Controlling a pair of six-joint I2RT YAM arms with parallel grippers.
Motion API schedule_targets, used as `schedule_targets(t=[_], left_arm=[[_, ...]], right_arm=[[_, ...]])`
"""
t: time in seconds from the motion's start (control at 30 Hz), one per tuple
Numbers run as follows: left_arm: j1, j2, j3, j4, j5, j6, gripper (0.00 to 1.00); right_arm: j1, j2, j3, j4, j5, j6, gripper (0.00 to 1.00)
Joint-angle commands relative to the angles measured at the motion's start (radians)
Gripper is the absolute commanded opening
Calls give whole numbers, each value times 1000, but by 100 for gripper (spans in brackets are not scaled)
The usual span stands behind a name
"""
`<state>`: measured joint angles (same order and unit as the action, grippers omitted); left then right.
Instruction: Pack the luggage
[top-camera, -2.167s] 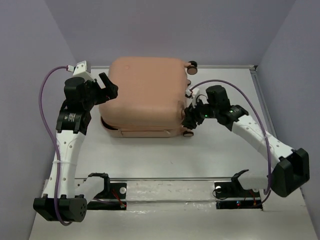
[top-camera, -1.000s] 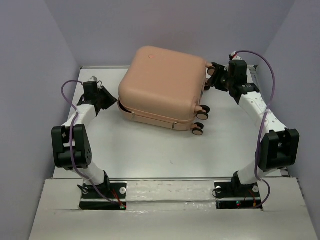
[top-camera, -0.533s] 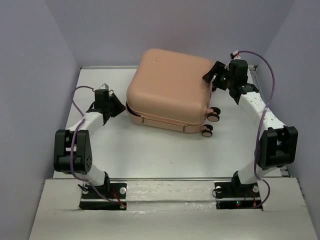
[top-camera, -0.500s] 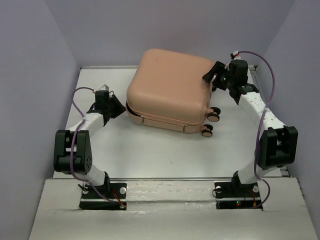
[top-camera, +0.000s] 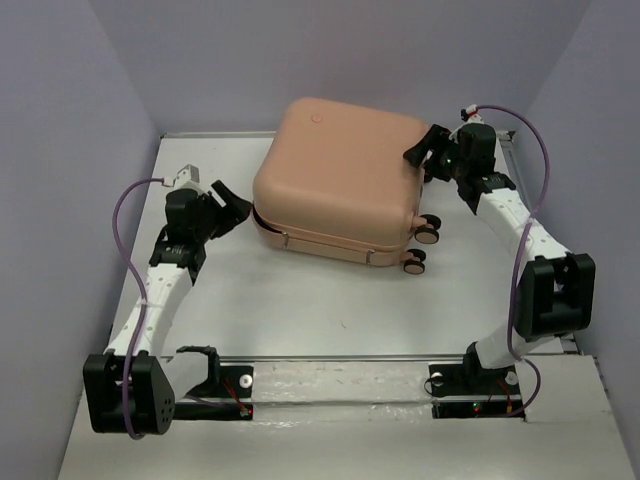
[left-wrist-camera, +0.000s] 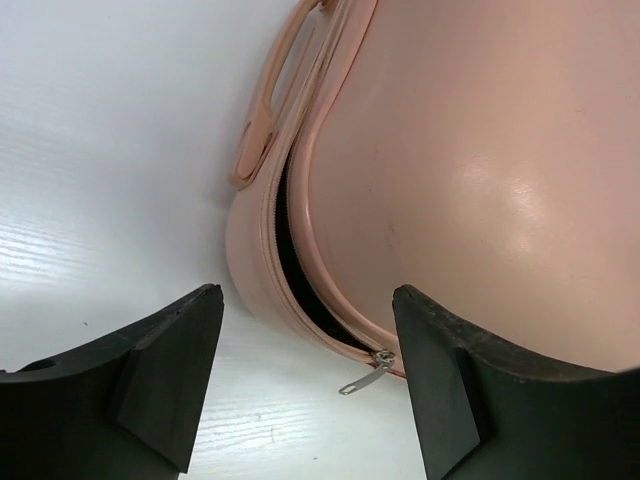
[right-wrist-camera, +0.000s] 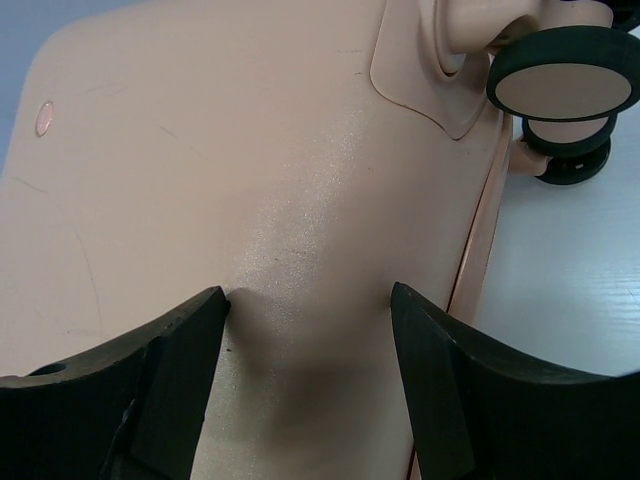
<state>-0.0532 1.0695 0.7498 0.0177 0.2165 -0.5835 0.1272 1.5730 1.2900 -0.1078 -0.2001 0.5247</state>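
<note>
A peach-pink hard-shell suitcase (top-camera: 335, 180) lies flat on the white table (top-camera: 300, 300) toward the far middle, set slightly askew, with its small wheels (top-camera: 420, 247) at the near right corner and a round mark (top-camera: 316, 117) on the upper shell. The left gripper (top-camera: 228, 205) sits at the case's left corner, its two black fingers (left-wrist-camera: 160, 370) spread wide and gripping nothing. Its wrist camera looks between them at the seam, where the zip (left-wrist-camera: 270, 215) gapes to show a dark strip of lining, and a metal zip pull (left-wrist-camera: 358, 380) hangs just above the table. A peach carry handle (left-wrist-camera: 270, 120) runs along the edge beyond. The right gripper (top-camera: 425, 150) is at the far right corner, jaws likewise parted and clasping nothing. Its fingers (right-wrist-camera: 160, 380) hover low over the smooth top shell, which is shadowed beneath them. Whether the tips touch the surface cannot be told from either view. Past that gripper, two peach-capped wheels jut out over the tabletop
</note>
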Motion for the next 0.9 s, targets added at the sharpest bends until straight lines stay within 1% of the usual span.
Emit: schedule_targets(t=[0.0, 0.3, 0.5, 0.6, 0.63, 0.7, 0.73, 0.77, 0.83, 0.87], left_arm=[[-4, 70, -20, -7, 43, 16, 78], [-14, 199, 60, 22, 40, 19, 73], [-37, 297, 60, 62, 3, 10, 64], [-45, 340, 59, 74, -46, 7, 52], [-45, 348, 59, 77, -55, 7, 35], [-53, 357, 51, 77, -57, 11, 18], [-59, 351, 45, 74, -60, 19, 6], [-68, 342, 24, 73, -68, 20, 6], [-124, 294, -1, 70, -84, 22, 6], [-149, 278, -27, 64, -97, 24, 6]], right_arm=[[3, -14, -26, -16, -35, -15, 72], [3, -8, -35, -12, -36, -20, 73], [3, 4, -37, -3, -44, -17, 73], [3, 19, -17, -4, -47, -19, 73], [3, 36, -11, -4, -47, -19, 73], [3, 57, 12, -6, -51, -15, 73], [3, 94, 23, -6, -80, -14, 73], [3, 116, 37, -6, -109, -12, 73], [3, 159, 86, -4, -172, -2, 71], [31, 203, 104, -3, -218, 0, 70]])
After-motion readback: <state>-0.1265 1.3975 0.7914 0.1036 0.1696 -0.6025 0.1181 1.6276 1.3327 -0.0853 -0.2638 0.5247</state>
